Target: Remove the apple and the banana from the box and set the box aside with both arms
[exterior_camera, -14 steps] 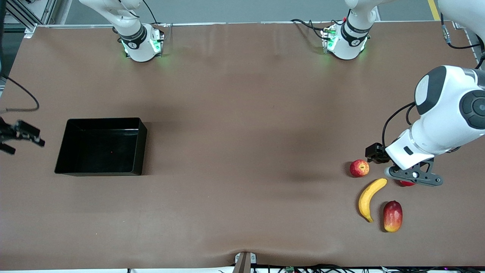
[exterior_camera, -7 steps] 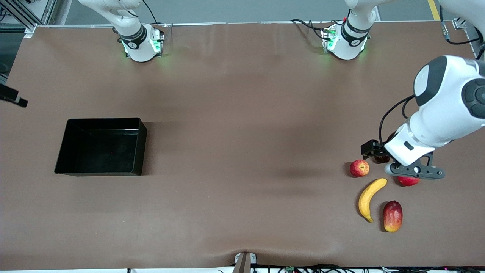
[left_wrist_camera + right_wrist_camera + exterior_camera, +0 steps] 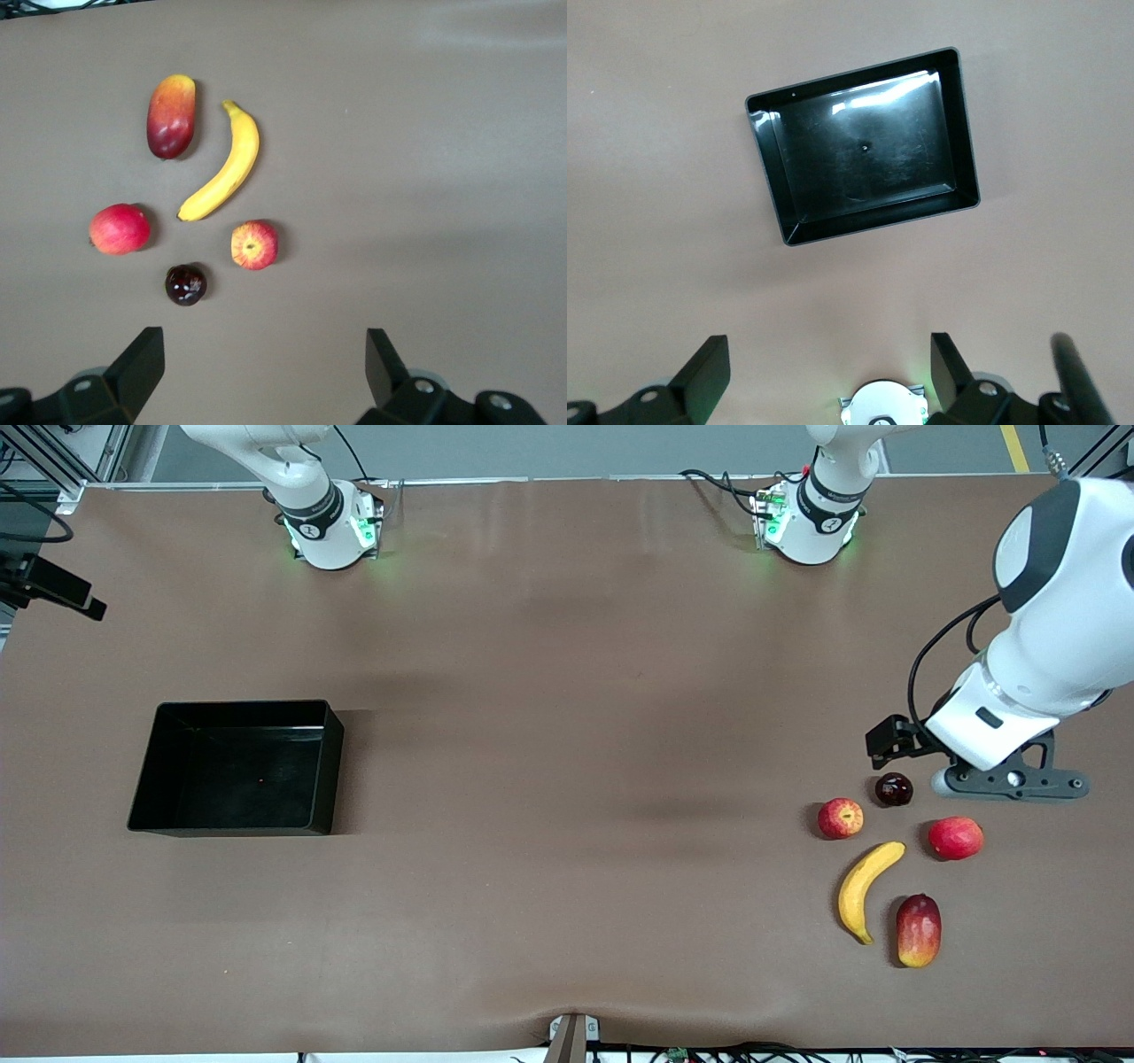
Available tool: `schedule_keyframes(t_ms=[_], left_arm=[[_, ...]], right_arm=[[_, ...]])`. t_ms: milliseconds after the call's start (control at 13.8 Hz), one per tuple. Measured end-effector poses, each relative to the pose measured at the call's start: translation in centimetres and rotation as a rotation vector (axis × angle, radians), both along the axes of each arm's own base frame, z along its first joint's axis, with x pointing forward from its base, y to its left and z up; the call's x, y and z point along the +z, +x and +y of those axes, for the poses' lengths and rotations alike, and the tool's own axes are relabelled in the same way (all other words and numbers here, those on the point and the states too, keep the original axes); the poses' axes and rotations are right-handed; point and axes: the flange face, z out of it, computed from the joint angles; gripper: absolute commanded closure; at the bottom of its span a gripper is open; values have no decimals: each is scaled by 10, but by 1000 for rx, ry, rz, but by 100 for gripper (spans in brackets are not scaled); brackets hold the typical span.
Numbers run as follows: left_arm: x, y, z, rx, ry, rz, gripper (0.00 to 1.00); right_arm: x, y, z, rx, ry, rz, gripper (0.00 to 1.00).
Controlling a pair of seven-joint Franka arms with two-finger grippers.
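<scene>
The yellow banana (image 3: 866,887) and the streaked red apple (image 3: 840,817) lie at the left arm's end of the table; both also show in the left wrist view, the banana (image 3: 226,168) and the apple (image 3: 254,244). My left gripper (image 3: 266,345) is open and empty, held over bare table beside the fruits; in the front view it (image 3: 997,778) hangs under the white wrist. The black box (image 3: 239,707) sits empty toward the right arm's end. My right gripper (image 3: 828,350) is open and empty, high over the table, with the box (image 3: 771,173) below it.
A dark plum (image 3: 893,789), a plain red round fruit (image 3: 956,838) and a red-yellow mango (image 3: 918,930) lie among the fruits. The right arm's hand (image 3: 53,586) shows at the table's edge. The two arm bases (image 3: 332,527) stand along the table's edge farthest from the front camera.
My left gripper has lifted and drawn back from over the fruits, uncovering the plum and the plain red fruit. The right arm's hand has moved along the table's edge toward the bases.
</scene>
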Motion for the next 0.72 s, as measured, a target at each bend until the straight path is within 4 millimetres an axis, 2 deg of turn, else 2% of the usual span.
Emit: schedule_keyframes(t_ms=[145,361,723], left_arm=[[12,-6,8,18,18,-1,0],[35,-20,30,69,61,5,0],[64,-53,27,75,37,27,0]], right_arm=[[-3,3,-5,1,0,-11,0],[-3,5,-5,34,2,-20,0],[-3,5,-6,48,4,-22,0]])
